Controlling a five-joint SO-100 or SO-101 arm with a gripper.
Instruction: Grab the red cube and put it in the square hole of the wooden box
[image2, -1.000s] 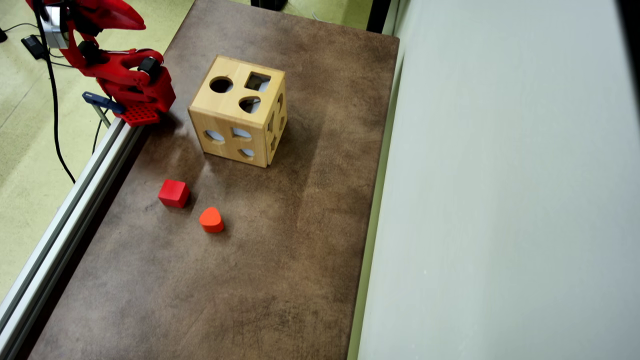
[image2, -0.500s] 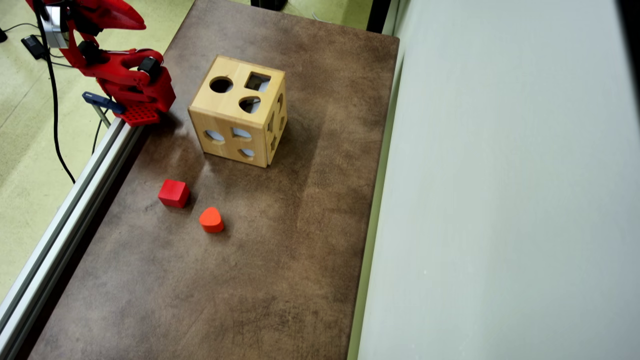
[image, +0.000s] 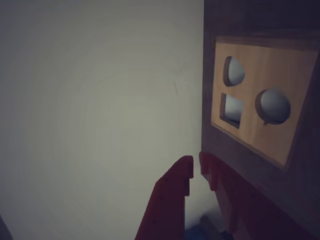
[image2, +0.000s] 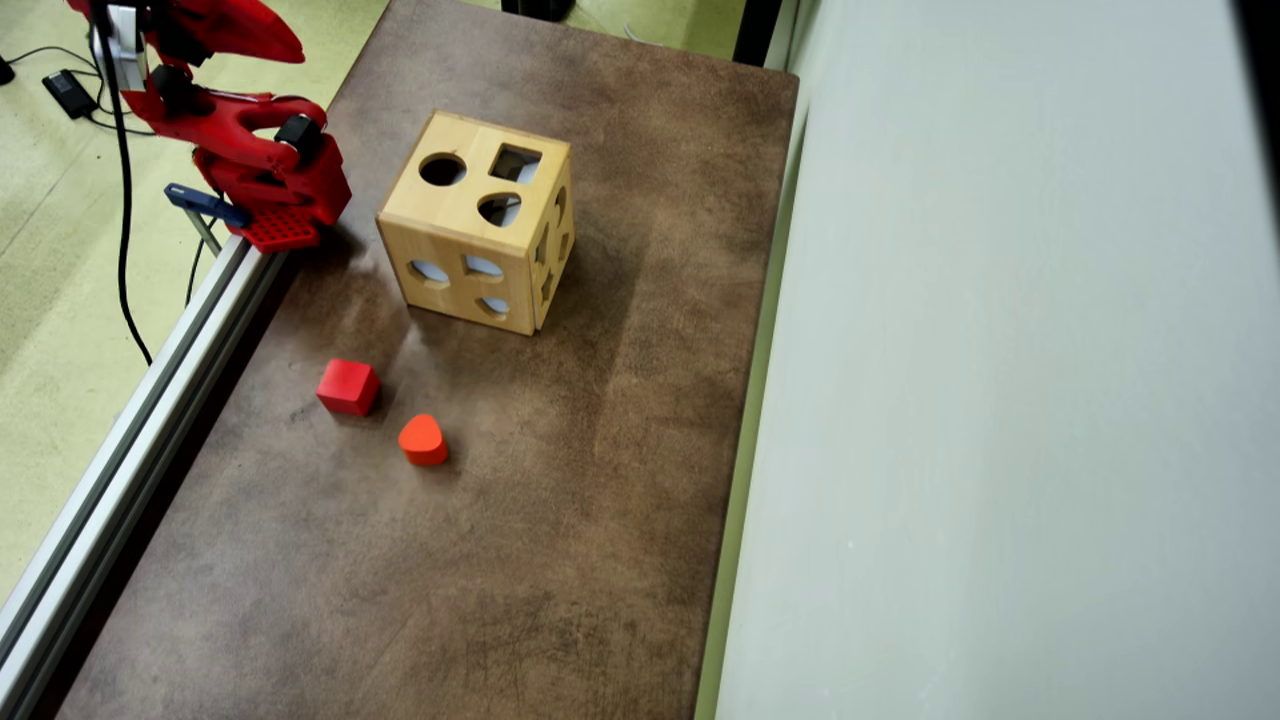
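The red cube (image2: 347, 386) lies on the brown table, left of centre in the overhead view, apart from everything. The wooden box (image2: 470, 250) stands behind it, with a square hole (image2: 515, 163) in its top face beside a round one. The wrist view shows the wooden box (image: 265, 95) at the right with the square hole (image: 232, 110); the cube is out of that view. My red gripper (image: 196, 170) is shut, its fingertips nearly touching with nothing between them. In the overhead view the gripper (image2: 285, 45) hangs at the top left, far from the cube.
An orange-red rounded block (image2: 423, 439) sits just right of the cube. An aluminium rail (image2: 130, 440) runs along the table's left edge, with the arm's base (image2: 280, 190) clamped at its far end. A pale wall (image2: 1000, 350) bounds the right side.
In the overhead view the arm's upper part and gripper have shifted slightly to the right. The cube, the box and the orange block have not moved.
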